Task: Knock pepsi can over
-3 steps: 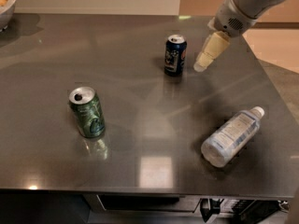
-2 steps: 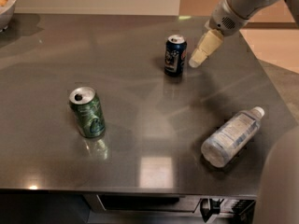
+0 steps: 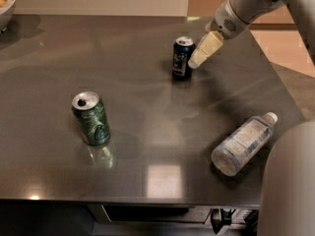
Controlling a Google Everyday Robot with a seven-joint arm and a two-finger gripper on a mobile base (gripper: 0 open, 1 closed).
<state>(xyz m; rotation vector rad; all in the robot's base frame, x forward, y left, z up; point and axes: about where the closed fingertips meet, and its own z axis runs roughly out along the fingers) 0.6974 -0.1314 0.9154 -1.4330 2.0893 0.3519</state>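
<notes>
The gripper (image 3: 197, 59), fingers wide open, has slid left since a moment ago and now meets the upper right side of the pepsi can (image 3: 180, 62), upright as before near the far edge of the bench (image 3: 147, 132).

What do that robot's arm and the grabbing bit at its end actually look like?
The arm is a smooth, rounded, light-grey tube with no loose cables showing. Near its wrist is a round patch of small dark dots. The end effector, close beside the upper part of the pepsi can, is a pale cream, blocky wedge that narrows toward its tip. No lettering can be made out.
</notes>
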